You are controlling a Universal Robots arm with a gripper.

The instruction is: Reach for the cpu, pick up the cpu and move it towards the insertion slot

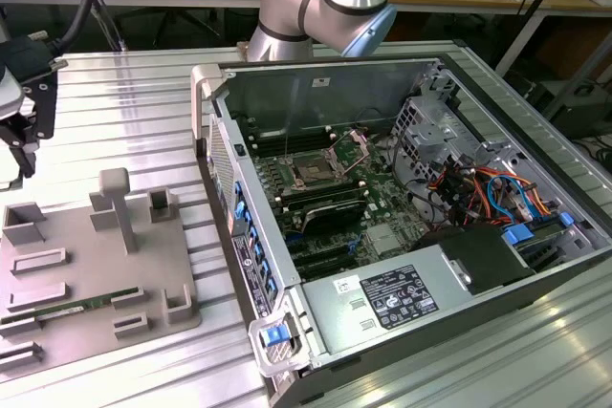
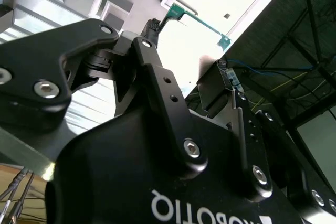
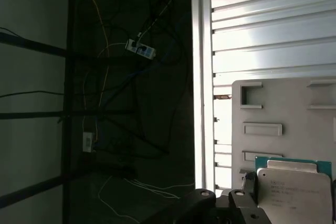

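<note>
Gripper (image 1: 24, 140) is at the exterior view's far left, above the ribbed metal table (image 1: 124, 93) and just past the far end of the grey tray (image 1: 105, 274). The jaws are closed down to chip width and clamp the cpu (image 3: 296, 190) by its edges. In the first wrist view one finger (image 3: 247, 187) sits against the chip's side, silver top facing the camera, green rim showing, with the tray's recesses behind it. In the second wrist view the chip's green edge (image 2: 197, 20) runs between the two fingertips, one fingertip (image 2: 152, 27) at its corner. The cpu hangs in the gripper clear of the tray, not seated in any recess. The insertion slot (image 1: 314, 170) is on the green board inside the open computer case (image 1: 215, 93), mid-frame in the exterior view and well apart from the gripper. A memory stick (image 1: 76, 305) lies in the tray's near side.
</note>
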